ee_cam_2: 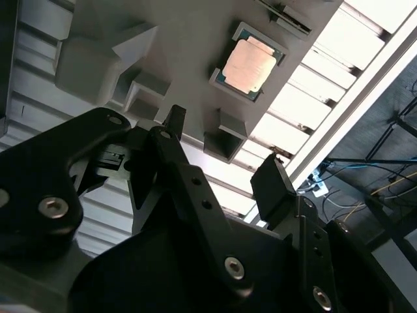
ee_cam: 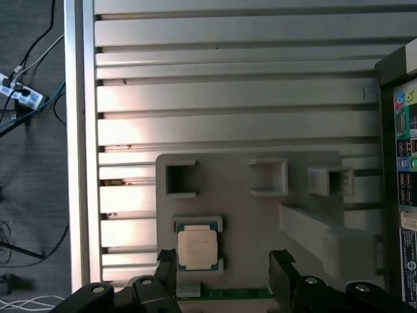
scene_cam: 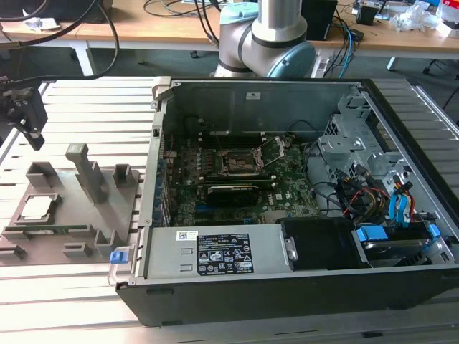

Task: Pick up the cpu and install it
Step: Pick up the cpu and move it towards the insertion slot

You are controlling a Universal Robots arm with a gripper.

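The black gripper (scene_cam: 25, 115) hangs over the slatted metal tabletop (scene_cam: 64, 301) at the exterior view's left, well apart from the open black computer case (scene_cam: 287, 287). Its two fingers (ee_cam: 167, 267) stand wide apart with nothing between them: empty-handed. And there's the target: the small flat square silver-grey-topped cpu (scene_cam: 37, 208) sits in a pocket of the grey plastic tray (scene_cam: 79, 218), at roughly six o'clock from the gripper in the exterior view, clear air between the two. In the first wrist view the cpu (ee_cam: 197, 248) lies close beside one finger rather than centred in the gap, so by my reading the opening is offset sideways from it. It's square, with no long axis to favour, and its edges run in line with the tray's. Over in the case, the dark metal-framed motherboard socket (scene_cam: 240, 163) waits at about three o'clock from the tray, well apart.
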